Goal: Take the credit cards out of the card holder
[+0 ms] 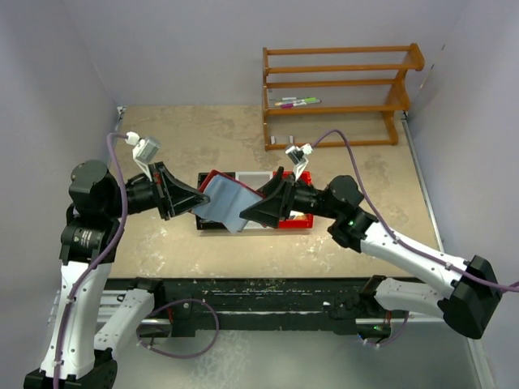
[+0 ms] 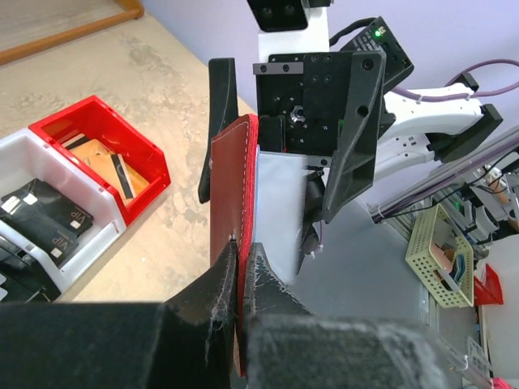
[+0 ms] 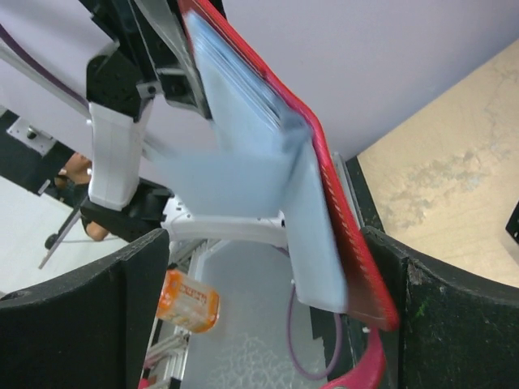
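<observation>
The card holder point(image 3: 312, 243) has blurred sleeves point(image 3: 243, 174) and a cropped strap point(image 3: 361, 374).

I see the maroon card holder point(image 1: 225, 203) raised off the worktop point(image 1: 178, 138), hanging open on edge, its blue-grey sleeves fanned out. Tan credit cards point(image 2: 104, 160) lie flat in the red bin point(image 2: 150, 186); dark VIP cards point(image 2: 49, 219) lie in the white bin point(image 2: 85, 198).

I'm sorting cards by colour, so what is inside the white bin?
The left wrist view shows black cards marked VIP lying in the white bin. Its near end runs out of frame, and from above the card holder covers part of it, so no full count.
</observation>
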Controlling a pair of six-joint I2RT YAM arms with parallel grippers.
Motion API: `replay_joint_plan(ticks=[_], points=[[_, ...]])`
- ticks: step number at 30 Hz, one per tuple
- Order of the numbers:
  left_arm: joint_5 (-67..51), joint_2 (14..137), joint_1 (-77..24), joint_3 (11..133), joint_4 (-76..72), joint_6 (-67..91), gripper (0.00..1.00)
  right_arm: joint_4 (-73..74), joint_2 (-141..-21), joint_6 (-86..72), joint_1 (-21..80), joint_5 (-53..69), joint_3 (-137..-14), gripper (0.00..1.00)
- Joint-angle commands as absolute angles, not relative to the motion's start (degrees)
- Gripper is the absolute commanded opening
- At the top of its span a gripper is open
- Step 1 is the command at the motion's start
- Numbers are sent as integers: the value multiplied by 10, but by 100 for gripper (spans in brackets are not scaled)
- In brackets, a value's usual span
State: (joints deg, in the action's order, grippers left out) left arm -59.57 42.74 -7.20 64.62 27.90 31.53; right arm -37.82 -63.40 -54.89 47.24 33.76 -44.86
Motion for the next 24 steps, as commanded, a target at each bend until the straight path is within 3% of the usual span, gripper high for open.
replay_joint_plan(ticks=[1, 8, 14, 20, 24], points=[[-584, 429, -73, 645, 283, 279, 0, -396, -641, -564, 475, 253, -480, 100], [-598, 426, -73, 642, 284, 286, 0, -272, -655, -500, 518, 104, -558, 100], [-627, 431, -73, 630, 245, 340, 0, -295, -693, -491, 546, 115, -570, 100], [-645, 431, -73, 629, 207, 398, 0, -309, -686, -496, 547, 138, -540, 82], [-655, 428, -73, 627, 168, 441, 0, -290, -659, -497, 547, 131, -505, 76]])
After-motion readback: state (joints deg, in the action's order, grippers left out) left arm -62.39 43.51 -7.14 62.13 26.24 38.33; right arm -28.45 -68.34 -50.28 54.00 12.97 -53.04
